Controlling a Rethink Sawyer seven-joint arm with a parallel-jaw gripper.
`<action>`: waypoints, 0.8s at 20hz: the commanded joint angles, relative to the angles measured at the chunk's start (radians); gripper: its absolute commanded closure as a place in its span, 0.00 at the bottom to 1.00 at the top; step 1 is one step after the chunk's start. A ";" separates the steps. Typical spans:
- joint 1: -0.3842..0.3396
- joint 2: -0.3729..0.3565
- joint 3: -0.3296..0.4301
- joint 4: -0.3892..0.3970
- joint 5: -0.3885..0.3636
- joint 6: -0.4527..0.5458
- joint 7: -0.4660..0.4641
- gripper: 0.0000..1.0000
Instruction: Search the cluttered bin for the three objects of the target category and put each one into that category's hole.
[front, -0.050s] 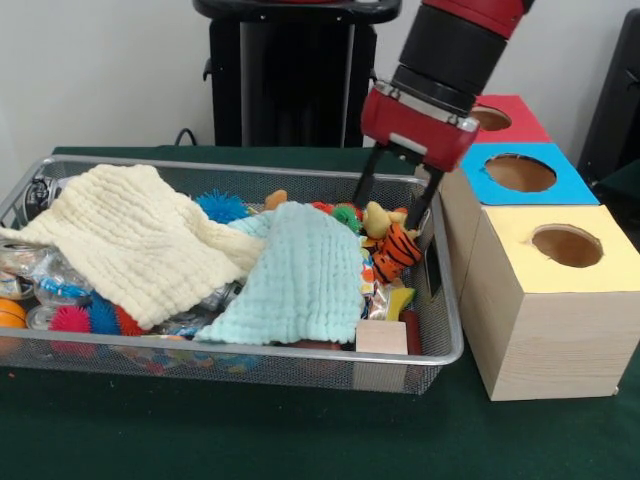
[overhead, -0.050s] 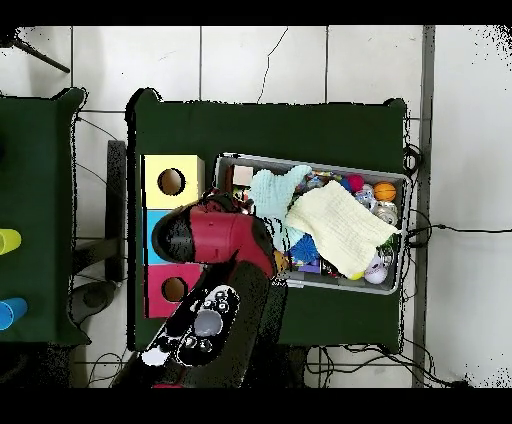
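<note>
Gripper (front, -0.050s: 400, 215): you have its jaws spread either side of the tiger toy (front, -0.050s: 396, 252), above the things in the wire bin (front, -0.050s: 300, 360).
Cloths: cream cloth (front, -0.050s: 135, 240) at your right, mint cloth (front, -0.050s: 305, 275) mid-bin.
Boxes: red box nearest you, blue box (front, -0.050s: 520, 175), then yellow box.
Bench (front, -0.050s: 200, 430): green.

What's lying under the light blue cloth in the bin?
The light blue cloth covers most of that spot. Poking out at its edges: a striped orange tiger toy, a wooden block and a blue spiky ball. Whatever sits beneath its middle is hidden.
</note>
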 joint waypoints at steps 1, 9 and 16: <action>0.025 0.133 -0.009 0.019 0.132 -0.021 0.371 0.00; 0.005 0.266 -0.035 -0.022 0.169 -0.205 0.318 0.00; -0.036 0.295 0.003 -0.010 0.180 -0.296 0.277 0.00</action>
